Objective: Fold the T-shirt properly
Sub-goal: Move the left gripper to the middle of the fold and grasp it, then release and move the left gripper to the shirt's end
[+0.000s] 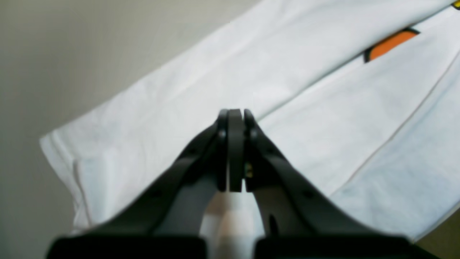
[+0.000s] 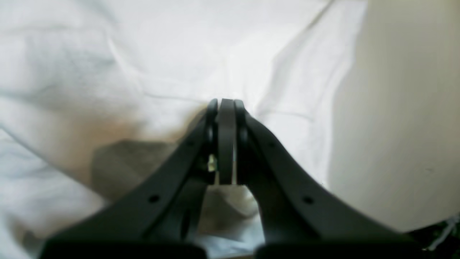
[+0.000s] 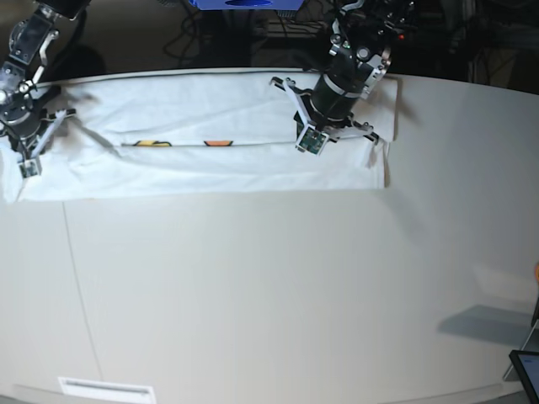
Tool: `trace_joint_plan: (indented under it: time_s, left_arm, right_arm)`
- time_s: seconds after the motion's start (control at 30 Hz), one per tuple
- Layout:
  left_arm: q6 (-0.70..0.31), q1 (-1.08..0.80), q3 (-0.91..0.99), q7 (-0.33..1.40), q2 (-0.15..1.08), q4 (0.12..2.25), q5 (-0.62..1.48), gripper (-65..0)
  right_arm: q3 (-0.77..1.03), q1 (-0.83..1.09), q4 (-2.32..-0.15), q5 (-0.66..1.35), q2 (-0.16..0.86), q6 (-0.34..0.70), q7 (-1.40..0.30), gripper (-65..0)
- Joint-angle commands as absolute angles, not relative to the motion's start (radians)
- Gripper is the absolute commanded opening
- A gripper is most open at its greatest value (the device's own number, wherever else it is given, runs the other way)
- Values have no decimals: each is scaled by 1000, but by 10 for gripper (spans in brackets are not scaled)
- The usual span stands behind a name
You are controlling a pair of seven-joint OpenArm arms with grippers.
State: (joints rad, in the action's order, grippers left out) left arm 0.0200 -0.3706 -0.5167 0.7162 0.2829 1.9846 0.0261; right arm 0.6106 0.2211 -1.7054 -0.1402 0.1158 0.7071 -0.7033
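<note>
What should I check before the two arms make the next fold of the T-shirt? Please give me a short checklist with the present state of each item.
1. Left gripper shut, over the cloth: ok.
2. Right gripper shut, over the cloth: ok.
3. Cloth really pinched between each gripper's jaws: cannot tell, the closed tips hide it.
4. T-shirt already folded into a long band, print showing only at the middle seam: ok.
5. Band lying flat: not ok, wrinkled near the right gripper in the right wrist view.
6. Bare table in front of the band for the next fold: ok.
</note>
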Motion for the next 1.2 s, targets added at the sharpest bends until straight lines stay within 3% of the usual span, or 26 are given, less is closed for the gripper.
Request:
trace_joint_plan:
  time_s: [0.0, 0.17, 0.5, 1.17]
  left_arm:
    - [24, -371, -515, 688, 280, 1998, 24, -650]
    - [24, -341, -513, 768, 275, 1925, 39, -650]
    - [24, -217, -513, 771, 275, 1730, 131, -650]
    - [24, 47, -519, 773, 206, 1564, 240, -650]
  right_arm:
    - [615, 214, -1704, -140, 136, 698, -685, -644]
    - [618, 194, -1639, -140, 136, 698, -684, -643]
    - [613, 124, -1524, -142, 140, 698, -682, -644]
    - [549, -131, -1129, -142, 285, 698, -556, -646]
